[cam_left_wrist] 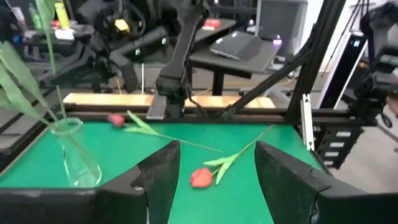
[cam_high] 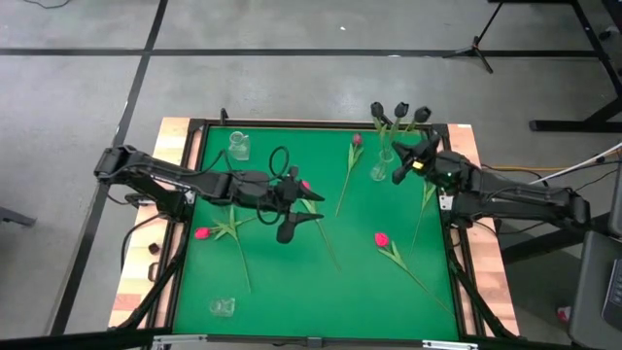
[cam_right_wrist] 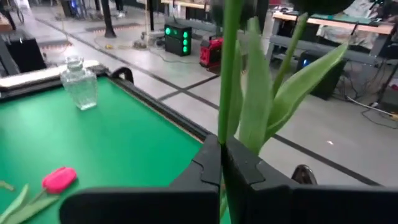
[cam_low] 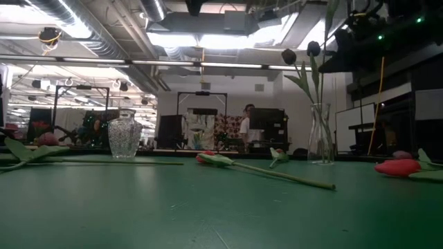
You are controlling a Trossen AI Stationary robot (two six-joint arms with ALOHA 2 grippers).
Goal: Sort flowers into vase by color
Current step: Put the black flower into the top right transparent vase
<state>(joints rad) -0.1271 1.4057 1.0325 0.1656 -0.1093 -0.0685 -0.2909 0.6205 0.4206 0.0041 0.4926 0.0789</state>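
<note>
The right hand (cam_high: pixel 406 163), clamped on a dark tulip's stem (cam_right_wrist: pixel 227 81), must let go of it in the tall vase (cam_high: pixel 383 165); the left hand (cam_high: pixel 292 204) waits, fingers apart, mid-desk.

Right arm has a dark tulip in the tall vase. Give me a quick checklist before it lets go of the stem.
1. Right gripper shut on the dark tulip's stem: ok.
2. Gripper close to the tall vase at the table's far right: ok.
3. Stem end inside the vase: ok.
4. Vase already holds only dark tulips, so the colour matches: ok.
5. Left gripper open near mid-table, well away from the vase: ok.
6. Pink tulips lying on the green mat, none under the right arm's path: cannot tell.
</note>
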